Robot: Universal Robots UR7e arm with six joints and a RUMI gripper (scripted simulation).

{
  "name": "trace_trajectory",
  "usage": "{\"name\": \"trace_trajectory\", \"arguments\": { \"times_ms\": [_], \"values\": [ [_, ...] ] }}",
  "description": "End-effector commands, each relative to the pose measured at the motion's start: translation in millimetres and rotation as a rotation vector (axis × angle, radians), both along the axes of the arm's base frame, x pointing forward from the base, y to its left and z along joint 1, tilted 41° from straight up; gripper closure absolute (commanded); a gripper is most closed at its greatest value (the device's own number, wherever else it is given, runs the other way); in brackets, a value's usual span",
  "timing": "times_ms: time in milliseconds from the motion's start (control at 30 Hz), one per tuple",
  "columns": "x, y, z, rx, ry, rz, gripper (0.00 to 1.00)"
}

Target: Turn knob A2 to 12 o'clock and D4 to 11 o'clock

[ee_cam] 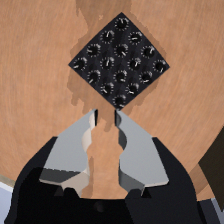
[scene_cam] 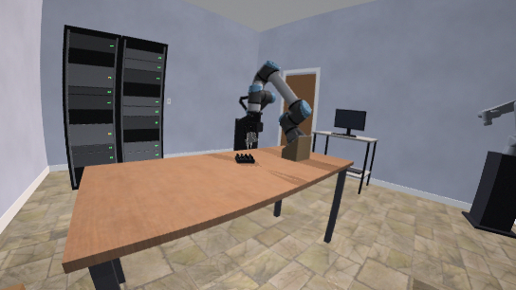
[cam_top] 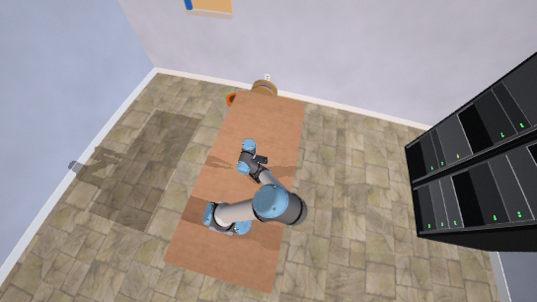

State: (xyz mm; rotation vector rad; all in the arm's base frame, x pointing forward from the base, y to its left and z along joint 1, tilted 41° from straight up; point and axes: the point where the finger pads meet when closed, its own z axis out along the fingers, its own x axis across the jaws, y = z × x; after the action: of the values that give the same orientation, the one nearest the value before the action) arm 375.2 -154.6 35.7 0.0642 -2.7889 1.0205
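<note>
The knob box (ee_cam: 119, 60) is a small black square box with a grid of several knobs. In the wrist view it lies on the wooden table, turned like a diamond. It also shows as a small black block in the exterior view (scene_cam: 245, 158). My gripper (ee_cam: 106, 110) hangs above the table, just short of the box's near corner and clear of it. Its fingers are drawn close together, with only a narrow gap and nothing between them. In the exterior view the gripper (scene_cam: 249, 138) points straight down a little above the box. The knob pointers are too small to read.
The arm stands on a tan block (scene_cam: 297, 148) at the table's far end. Black server racks (scene_cam: 114, 101) line the wall behind. A desk with a monitor (scene_cam: 349, 121) and another robot's pedestal (scene_cam: 495, 199) stand to the right, off the table.
</note>
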Motion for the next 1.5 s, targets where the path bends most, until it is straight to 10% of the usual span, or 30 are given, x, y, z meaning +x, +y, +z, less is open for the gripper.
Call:
{"name": "trace_trajectory", "arguments": {
  "times_ms": [0, 1467],
  "values": [
    [0.3, 0.0, 0.1, 0.000, -0.001, 0.000, 0.89],
    [-4.9, -23.8, -28.1, 0.000, -0.001, 0.000, 0.89]
  ]
}}
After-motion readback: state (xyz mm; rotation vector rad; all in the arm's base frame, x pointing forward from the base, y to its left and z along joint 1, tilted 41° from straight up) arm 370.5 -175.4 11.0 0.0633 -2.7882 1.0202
